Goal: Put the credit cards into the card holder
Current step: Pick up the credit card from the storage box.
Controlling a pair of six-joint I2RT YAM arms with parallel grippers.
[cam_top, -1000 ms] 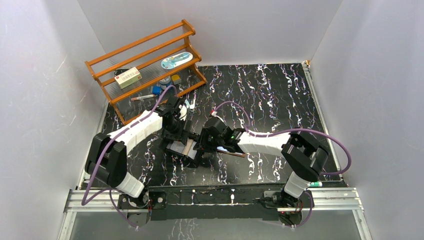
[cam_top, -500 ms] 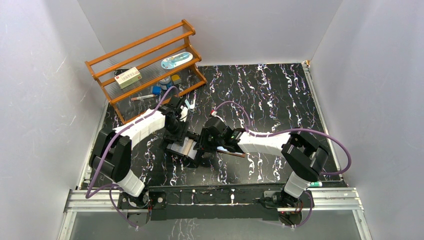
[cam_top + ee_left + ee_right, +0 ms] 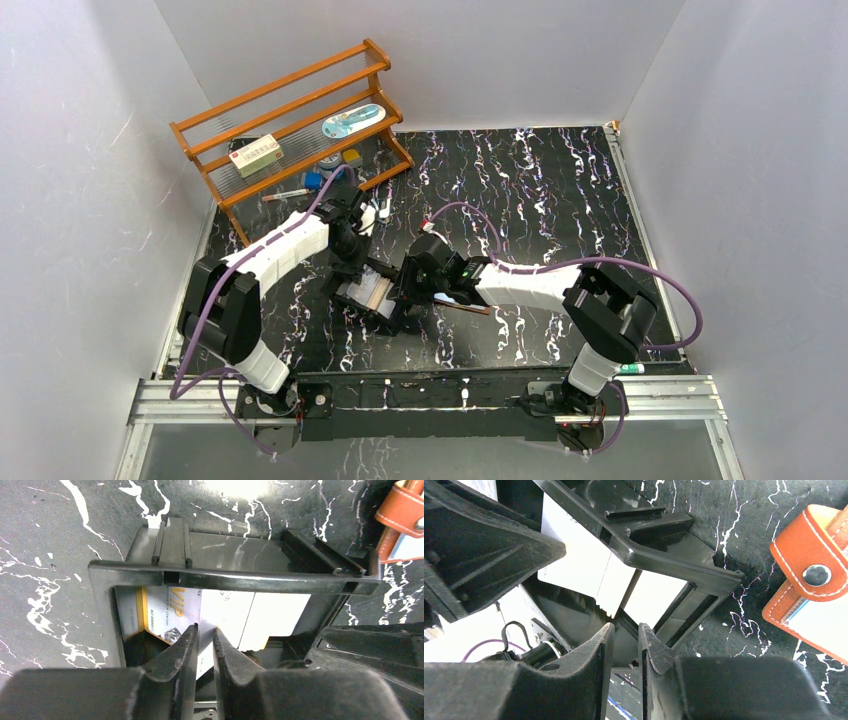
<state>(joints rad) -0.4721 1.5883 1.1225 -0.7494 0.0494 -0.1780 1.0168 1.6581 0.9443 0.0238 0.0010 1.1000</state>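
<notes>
From the left wrist, the left tool (image 3: 205, 630) is reaching into the black tray (image 3: 225, 577), its fingers drawn to a narrow slit that appears to be pinching the edge of a white card; the rest of the credit cards (image 3: 165, 615) are lying overlapped on the tray floor, one showing a gold-orange border and the letters VIP; the card holder (image 3: 400, 515) is peeking in at the upper right corner, just beside the tray. From the right wrist, the right tool (image 3: 626, 627) is likewise narrowed and seems to be nipping the tray's near wall, though the contact is dark and hard to confirm; the brown holder is lying to the right with its snap stud facing up. From above, both arms are crowding over the tray near the middle of the desk (image 3: 560, 200), the holder is partly hiding under the right arm, and a wooden rack (image 3: 290, 110) is standing well apart at the back left. The risks here lie in the grip and the crowding: a thin card held only by its edge may be slipping or dragging a neighbour out with it; the tray may be tipping if the right hold is loosening; the two tools are working so near one another that a careless lift could knock them together.
</notes>
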